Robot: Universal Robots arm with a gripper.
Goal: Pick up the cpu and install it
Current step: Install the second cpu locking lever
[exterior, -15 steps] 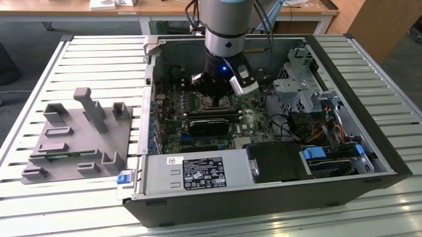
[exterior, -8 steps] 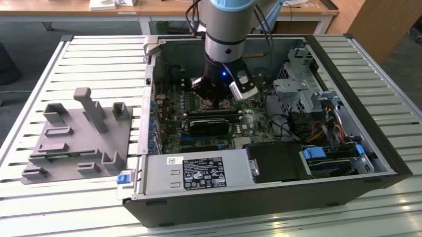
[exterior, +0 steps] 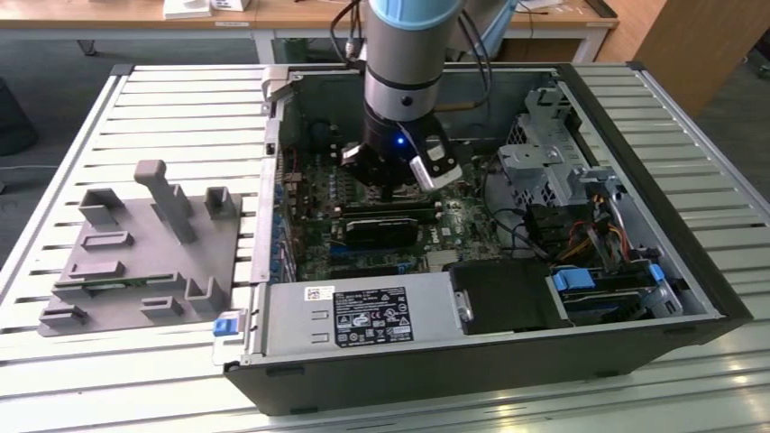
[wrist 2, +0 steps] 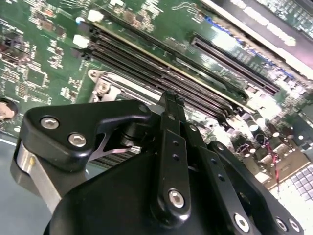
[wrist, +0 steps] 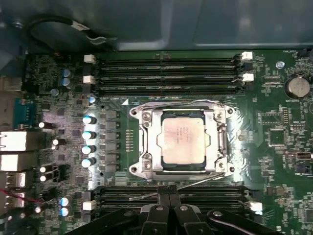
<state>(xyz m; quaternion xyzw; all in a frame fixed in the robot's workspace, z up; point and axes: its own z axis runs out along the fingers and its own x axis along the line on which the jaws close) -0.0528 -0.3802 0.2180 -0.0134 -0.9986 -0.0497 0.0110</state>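
Inside the open computer case (exterior: 673, 271) on the slatted metal table (exterior: 180, 117), the gripper (exterior: 395, 191) hangs low over the green motherboard (wrist: 283, 161), just beyond the dark heatsink block (exterior: 382, 227) in the exterior view. The cpu (wrist: 184, 141) lies flat in its metal socket frame (wrist: 145, 142), silver top up, between two banks of memory slots (wrist: 166, 73), as the first wrist view shows. The fingers (wrist: 168, 196) are pressed together with nothing between them, just beside the socket's edge and not touching the chip. On the exterior view's left, a grey plastic fixture (exterior: 132, 262) sits on the table, right beside the case.
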